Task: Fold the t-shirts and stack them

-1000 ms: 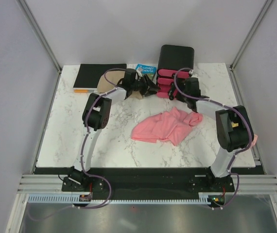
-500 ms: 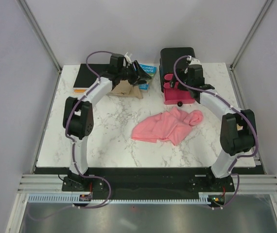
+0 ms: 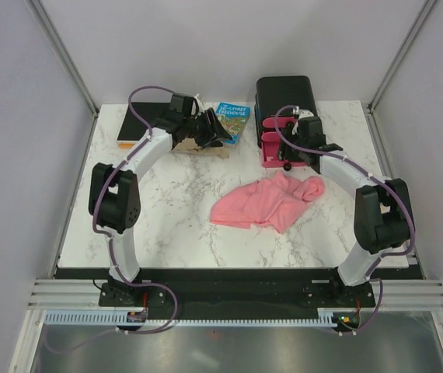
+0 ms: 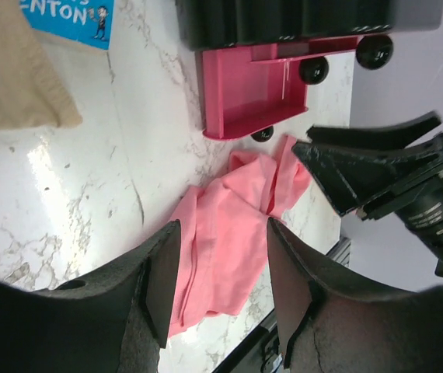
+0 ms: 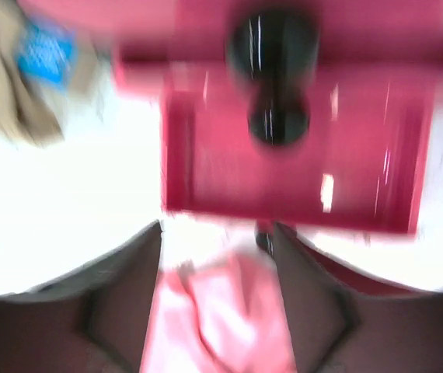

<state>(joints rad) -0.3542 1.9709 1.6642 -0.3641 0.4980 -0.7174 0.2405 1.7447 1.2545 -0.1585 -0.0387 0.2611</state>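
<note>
Since neither tool is on cloth yet, folding hasn't started by my read: the t-shirt (image 3: 262, 203) lies crumpled in one heap on the desk (image 3: 159, 217), right of centre, just in front of the open pink drawer (image 3: 282, 152) of the black box (image 3: 284, 92). Left tool (image 3: 218, 129) hovers at the far side near a tan cloth (image 3: 203, 144) and a blue book (image 3: 232, 116); its wrist view shows jaws apart, nothing between them. Right tool (image 3: 290, 155) sits at the drawer front, near the shirt's far edge; its wrist view is blurred, but the fingers (image 5: 120, 295) stand apart with nothing gripped. Shirt looks thin, soft and light: no stiffness, so it will sag and drag, and layers will likely slide over each other. I'd pinch at hem or shoulder seams, one tool per corner, and pull flat before any fold; grabbing mid-heap would probably lift several layers. Collar and sleeves can't be picked out in the bundle.
</note>
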